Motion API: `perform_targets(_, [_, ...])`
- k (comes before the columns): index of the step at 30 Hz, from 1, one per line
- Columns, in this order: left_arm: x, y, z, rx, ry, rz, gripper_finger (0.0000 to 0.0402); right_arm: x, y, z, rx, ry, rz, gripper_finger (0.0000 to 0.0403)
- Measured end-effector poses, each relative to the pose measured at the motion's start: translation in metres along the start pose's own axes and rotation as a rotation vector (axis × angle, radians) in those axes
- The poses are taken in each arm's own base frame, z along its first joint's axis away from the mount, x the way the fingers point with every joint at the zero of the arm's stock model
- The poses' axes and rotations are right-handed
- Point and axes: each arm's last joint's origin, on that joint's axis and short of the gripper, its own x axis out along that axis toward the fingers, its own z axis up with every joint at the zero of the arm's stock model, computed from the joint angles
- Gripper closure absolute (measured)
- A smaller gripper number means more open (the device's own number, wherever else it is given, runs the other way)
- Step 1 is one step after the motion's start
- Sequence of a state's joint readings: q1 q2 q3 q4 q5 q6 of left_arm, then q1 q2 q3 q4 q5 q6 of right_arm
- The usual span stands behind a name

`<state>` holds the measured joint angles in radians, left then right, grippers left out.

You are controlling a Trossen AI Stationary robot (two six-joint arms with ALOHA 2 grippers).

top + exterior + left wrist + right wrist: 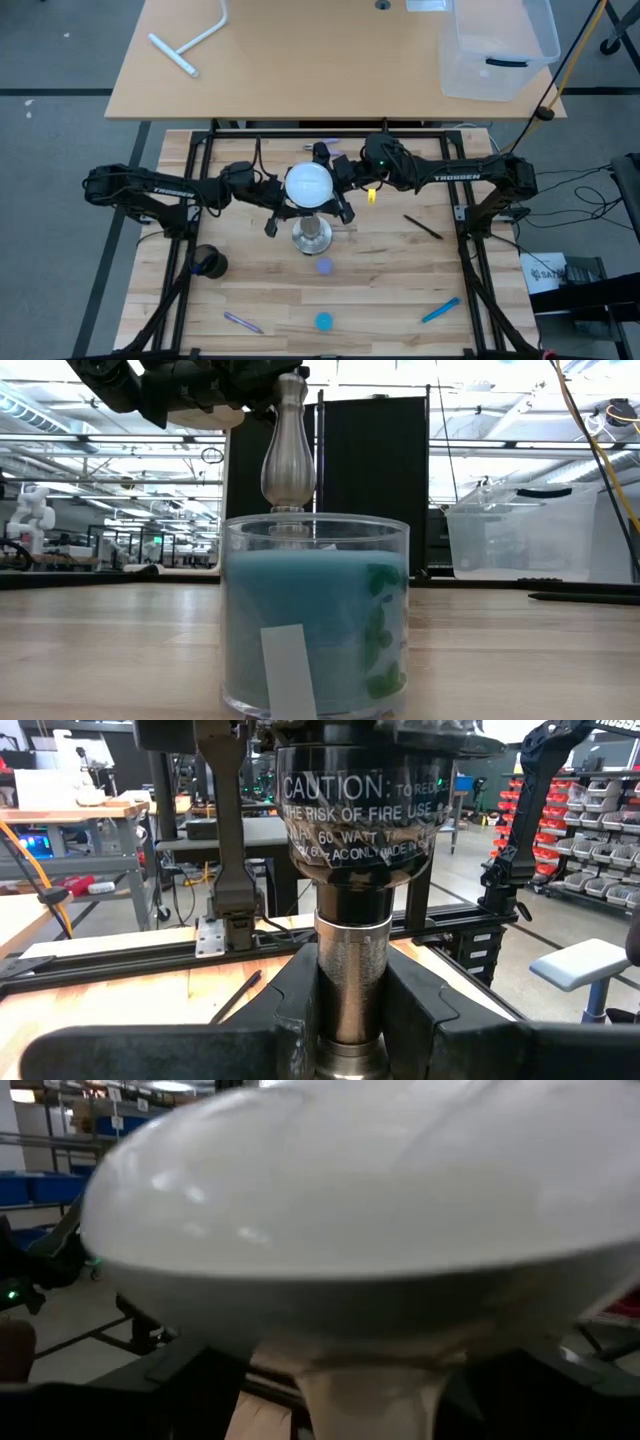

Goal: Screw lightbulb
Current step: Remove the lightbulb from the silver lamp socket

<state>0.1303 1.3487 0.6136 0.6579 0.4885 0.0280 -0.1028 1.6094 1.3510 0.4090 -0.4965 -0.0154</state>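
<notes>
Pinching the stand (350,980), left tool (350,1020); overhead, right tool (338,190) spread beside lightbulb (308,184).

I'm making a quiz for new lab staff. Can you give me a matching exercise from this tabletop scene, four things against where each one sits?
Things:
1. white frosted globe lightbulb
2. clear plastic storage bin
3. white T-shaped pipe
4. blue pen

Places:
A. near right part of the slatted wooden table
B. left part of the far tan desk
C. on top of the silvery socket stand, between the two arms
D. right part of the far tan desk

Pairs: 1-C, 2-D, 3-B, 4-A
</notes>
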Motion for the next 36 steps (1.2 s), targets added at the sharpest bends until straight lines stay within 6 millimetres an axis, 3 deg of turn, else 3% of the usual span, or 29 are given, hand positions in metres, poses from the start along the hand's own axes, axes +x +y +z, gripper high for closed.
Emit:
perform_targets(13, [0.000, 0.000, 0.000, -0.001, 0.000, -0.001, 0.0327, -0.005, 0.002, -0.006, -0.015, 0.137, -0.092, 0.0073])
perform_targets(23, [0.000, 0.000, 0.000, 0.000, 0.000, -0.001, 0.0327, 0.008, 0.027, -0.008, -0.145, 0.184, -0.242, 0.0076])
perform_targets(36, [0.000, 0.000, 0.000, -0.012, 0.000, -0.001, 0.0327, 0.014, 0.042, -0.005, -0.159, 0.194, -0.426, 0.0170])
